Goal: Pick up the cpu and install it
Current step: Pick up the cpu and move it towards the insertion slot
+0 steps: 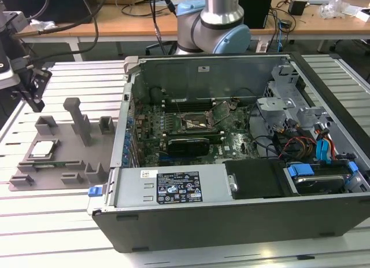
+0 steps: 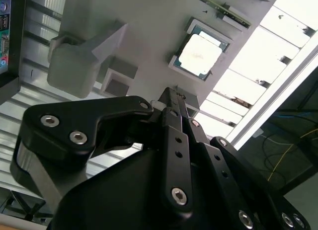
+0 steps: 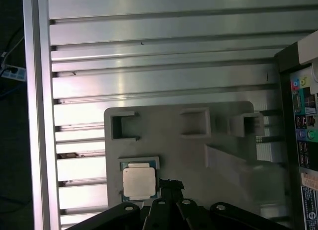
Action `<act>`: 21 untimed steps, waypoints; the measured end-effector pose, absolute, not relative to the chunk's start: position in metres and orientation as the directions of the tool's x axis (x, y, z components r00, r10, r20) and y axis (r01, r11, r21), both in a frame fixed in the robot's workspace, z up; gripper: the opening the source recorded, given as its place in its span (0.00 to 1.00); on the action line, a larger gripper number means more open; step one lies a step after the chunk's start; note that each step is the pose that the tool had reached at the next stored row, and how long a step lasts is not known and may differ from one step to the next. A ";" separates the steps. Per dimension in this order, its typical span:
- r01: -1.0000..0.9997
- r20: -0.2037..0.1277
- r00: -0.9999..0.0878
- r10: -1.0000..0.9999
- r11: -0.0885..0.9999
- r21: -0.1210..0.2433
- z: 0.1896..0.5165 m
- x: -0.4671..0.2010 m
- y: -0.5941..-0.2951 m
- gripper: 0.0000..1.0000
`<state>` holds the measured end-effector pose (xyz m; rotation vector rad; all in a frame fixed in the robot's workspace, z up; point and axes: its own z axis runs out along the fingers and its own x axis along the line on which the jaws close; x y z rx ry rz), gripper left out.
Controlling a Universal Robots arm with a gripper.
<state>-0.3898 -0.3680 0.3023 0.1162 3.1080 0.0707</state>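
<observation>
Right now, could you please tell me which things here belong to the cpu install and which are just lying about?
Belong to the job: cpu, sitting in the gray holder; gripper nearest it; motherboard socket in the open computer case.
Just lying about: expansion card; power supply; drive cables; desks behind.

Exterior view: even, bright room light is falling. Second wrist view: glare is bleaching the table (image 2: 293, 46) and cpu (image 2: 199, 54) top.
</observation>
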 end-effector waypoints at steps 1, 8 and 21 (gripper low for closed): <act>0.074 -0.029 -0.997 0.075 0.996 0.047 0.301 -0.391 -0.368 0.11; 0.074 -0.029 -0.997 0.075 0.996 0.047 0.285 -0.401 -0.373 0.11; 0.074 -0.029 -0.997 0.075 0.996 0.049 0.254 -0.408 -0.391 0.11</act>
